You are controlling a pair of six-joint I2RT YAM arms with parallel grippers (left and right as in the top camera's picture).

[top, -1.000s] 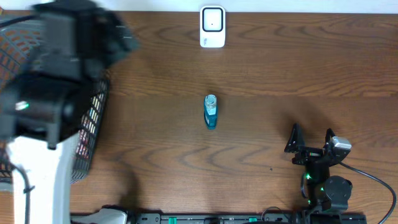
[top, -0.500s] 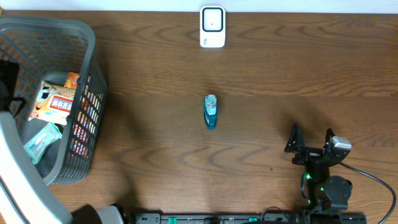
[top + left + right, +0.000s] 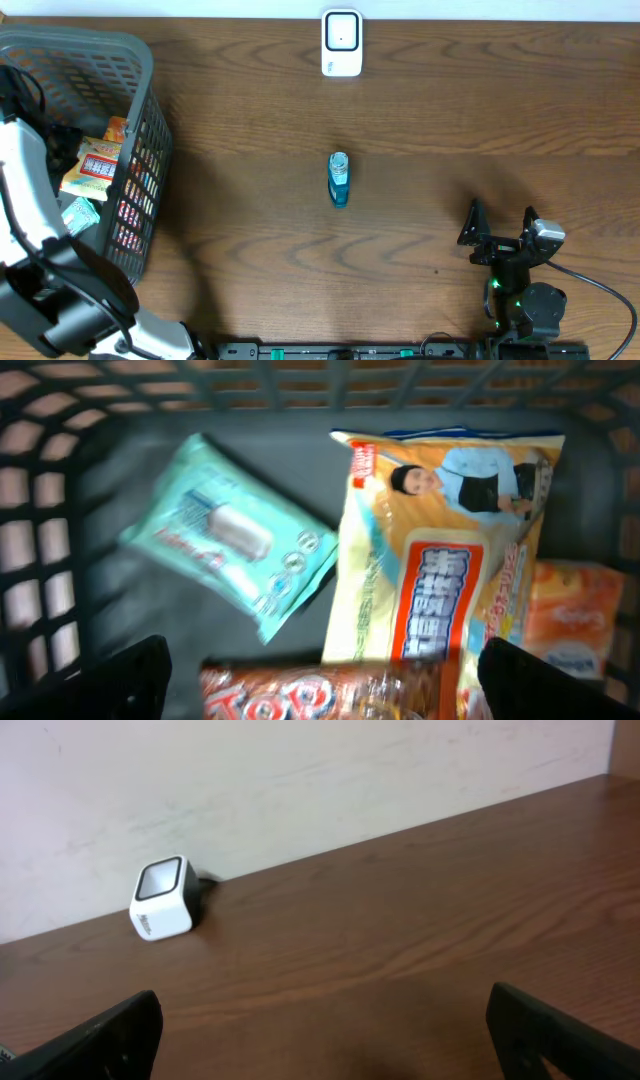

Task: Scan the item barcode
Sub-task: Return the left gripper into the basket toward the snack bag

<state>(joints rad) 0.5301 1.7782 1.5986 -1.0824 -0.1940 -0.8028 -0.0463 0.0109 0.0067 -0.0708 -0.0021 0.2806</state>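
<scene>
At the near edge of the table [image 3: 450, 120], on the right, the right arm sits folded low over its base. The right gripper [image 3: 500, 226] points toward the far side with its jaws spread wide and empty. In its own wrist view the right gripper [image 3: 330, 1045] shows only as two dark fingertips at the lower corners, with bare wood ahead of them

On the near left, the left arm [image 3: 28, 200] rises from the table edge and reaches over the grey basket [image 3: 150, 110]. It hides much of the basket's inside from above, and its gripper cannot be made out in the overhead view. From the wrist, the left gripper [image 3: 325, 685] hangs above the basket floor, jaws wide, gripping nothing. Directly beneath it lies a red-brown wrapper [image 3: 300, 695], blurred and cut off by the lower edge of the frame; whether the fingertips touch it cannot be told. Just beyond are a teal packet [image 3: 235, 550] on the left and a yellow snack bag [image 3: 440, 560] on the right. An orange packet [image 3: 575, 620] is partly covered by the bag. The print on all of them is too blurred to read

Out on the open wood, a blue bottle [image 3: 339, 180] lies on its side near the middle, cap toward the far side, well apart from both grippers. Farthest, the white scanner [image 3: 342, 43] stands at the far edge, in line with the bottle. The right wrist view shows the scanner [image 3: 162, 900] by the wall, ahead and to the left
</scene>
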